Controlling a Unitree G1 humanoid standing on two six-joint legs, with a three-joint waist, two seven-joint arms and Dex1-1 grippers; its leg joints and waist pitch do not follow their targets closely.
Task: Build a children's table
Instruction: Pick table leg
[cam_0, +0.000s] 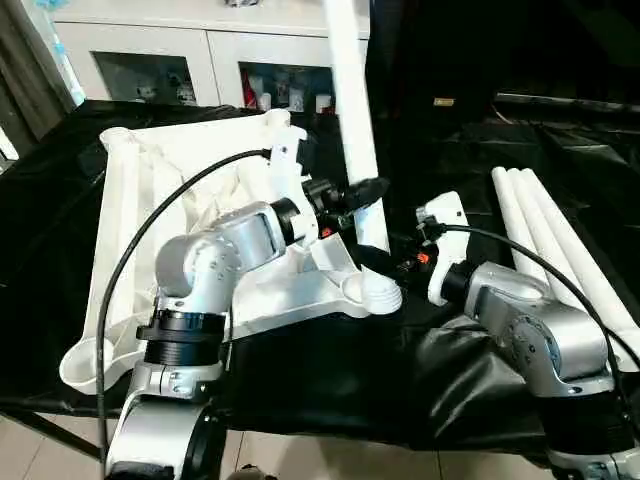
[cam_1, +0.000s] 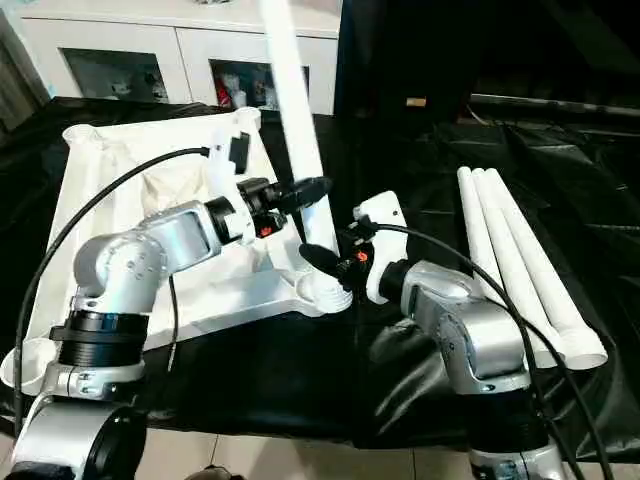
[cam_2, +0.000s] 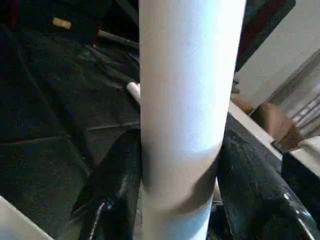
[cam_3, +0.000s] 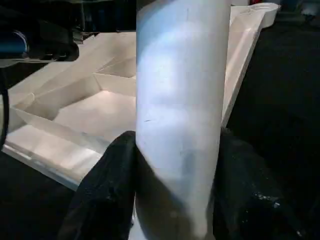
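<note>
The white table top (cam_0: 190, 160) lies ribbed side up on the black-draped work table. One white leg (cam_0: 350, 100) stands upright in the corner socket (cam_0: 375, 293) nearest my right arm. My left gripper (cam_0: 365, 190) is shut on this leg a little above the socket, its black fingers (cam_2: 107, 200) on either side of the tube (cam_2: 187, 100). My right gripper (cam_0: 378, 258) is shut on the same leg lower down, just above the socket; its wrist view has the tube (cam_3: 180, 100) between the pads (cam_3: 100, 195).
Three more white legs (cam_0: 560, 250) lie side by side on the black cloth at the right. A white cabinet (cam_0: 200, 50) with glass doors stands behind the table. A black cable (cam_0: 150, 230) arcs over my left forearm. The table's front edge is close.
</note>
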